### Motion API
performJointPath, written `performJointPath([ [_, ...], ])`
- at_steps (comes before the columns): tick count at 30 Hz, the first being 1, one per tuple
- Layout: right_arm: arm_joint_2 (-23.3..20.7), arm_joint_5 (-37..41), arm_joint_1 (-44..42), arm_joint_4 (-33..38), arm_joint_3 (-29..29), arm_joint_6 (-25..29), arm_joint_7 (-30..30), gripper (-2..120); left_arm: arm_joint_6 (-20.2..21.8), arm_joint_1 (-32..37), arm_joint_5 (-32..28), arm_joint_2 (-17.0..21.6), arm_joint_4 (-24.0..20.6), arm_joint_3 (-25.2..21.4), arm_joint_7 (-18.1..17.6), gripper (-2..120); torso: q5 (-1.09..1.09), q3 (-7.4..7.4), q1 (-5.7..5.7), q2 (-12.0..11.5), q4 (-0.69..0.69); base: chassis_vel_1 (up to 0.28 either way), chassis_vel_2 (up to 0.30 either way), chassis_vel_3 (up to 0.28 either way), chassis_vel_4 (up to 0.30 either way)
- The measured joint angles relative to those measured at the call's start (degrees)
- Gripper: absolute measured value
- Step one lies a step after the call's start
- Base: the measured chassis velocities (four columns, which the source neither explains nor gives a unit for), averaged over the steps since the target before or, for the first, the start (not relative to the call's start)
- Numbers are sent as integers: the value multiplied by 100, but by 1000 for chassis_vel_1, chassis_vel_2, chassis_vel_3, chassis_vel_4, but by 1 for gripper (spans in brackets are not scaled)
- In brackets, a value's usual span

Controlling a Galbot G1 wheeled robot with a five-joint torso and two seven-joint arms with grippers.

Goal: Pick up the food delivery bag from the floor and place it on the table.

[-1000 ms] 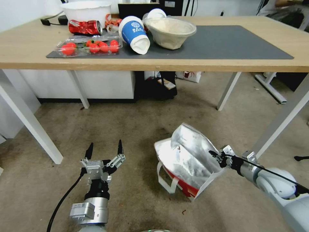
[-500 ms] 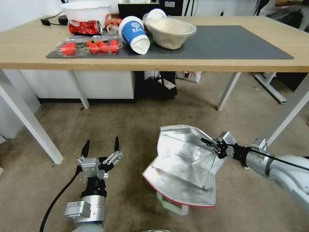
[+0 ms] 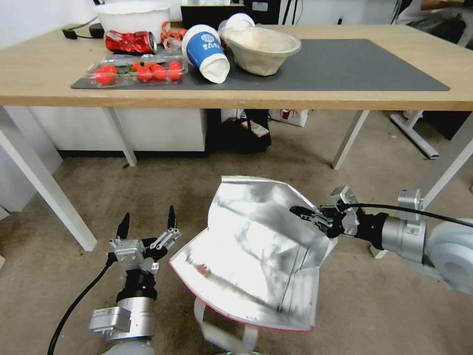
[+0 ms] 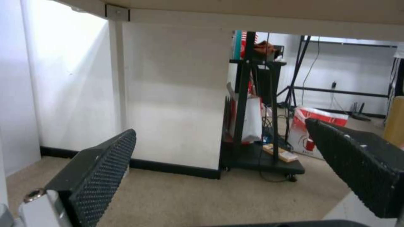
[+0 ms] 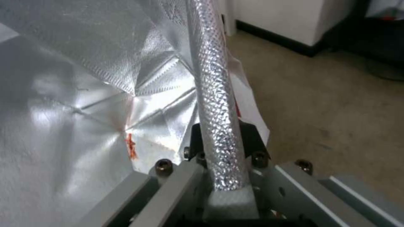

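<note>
Our right claw [image 3: 301, 213] pinches the food delivery bag [image 3: 256, 256] by its foil rim, hanging clear of the floor [image 3: 74, 197]; the surface [image 3: 246, 98] lies ahead, above. Left claw [image 3: 146, 224] waits wide open beside it.

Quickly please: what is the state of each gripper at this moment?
Left gripper: open, holding nothing, low over the floor.
Right gripper: shut on the rim of the food delivery bag.
</note>
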Motion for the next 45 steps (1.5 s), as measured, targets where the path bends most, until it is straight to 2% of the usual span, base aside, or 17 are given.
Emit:
performJointPath([
  [2,-129,82,7,-64,88,23,-294,0,-3,1,-16,-9,-17,-4,3,100,0,0,0,0,0,0,0,0,0],
  [9,-332,261,51,-140,154,80,-676,0,20,0,-51,-49,-88,-27,-52,100,0,0,0,0,0,0,0,0,0],
  [29,-195,106,8,-118,72,125,-880,0,1,-4,-248,-52,-149,-58,-98,100,0,9,0,16,0,0,0,0,0],
  [45,-135,-2,-9,-121,80,152,-979,0,-53,64,-259,-50,-220,-111,-21,100,0,342,24,375,0,0,0,0,0],
])
